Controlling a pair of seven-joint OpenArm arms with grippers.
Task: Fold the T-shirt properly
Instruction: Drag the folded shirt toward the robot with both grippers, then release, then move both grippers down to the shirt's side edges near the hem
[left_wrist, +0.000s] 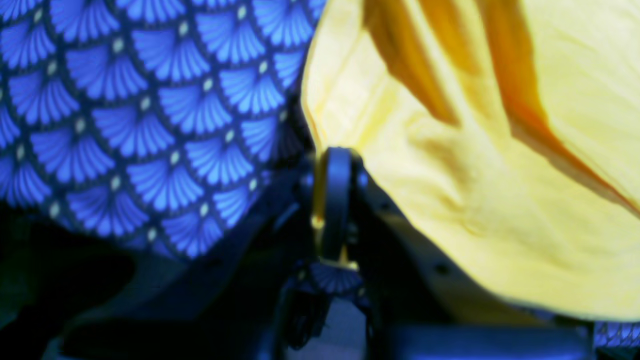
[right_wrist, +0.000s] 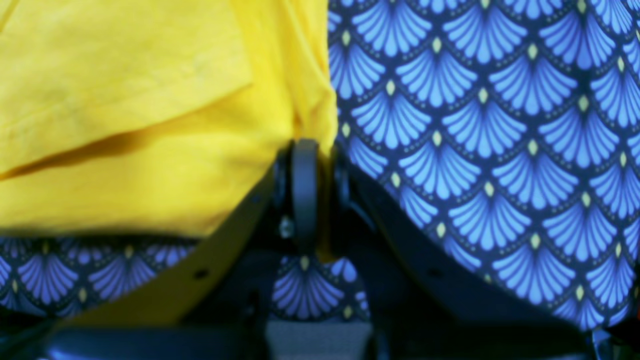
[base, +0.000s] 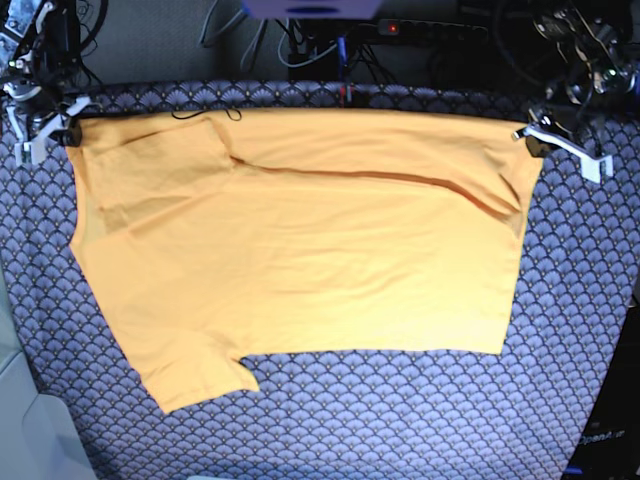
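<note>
Across the scale-patterned cloth (base: 400, 420) the T-shirt (base: 300, 260) lies spread.

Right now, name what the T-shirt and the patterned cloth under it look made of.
T-shirt: soft matte woven or knit fabric, probably cotton; it creases and drapes from both grips. Patterned cloth: thin printed textile, matte, blue fan-scale print; fibre unclear.
</note>
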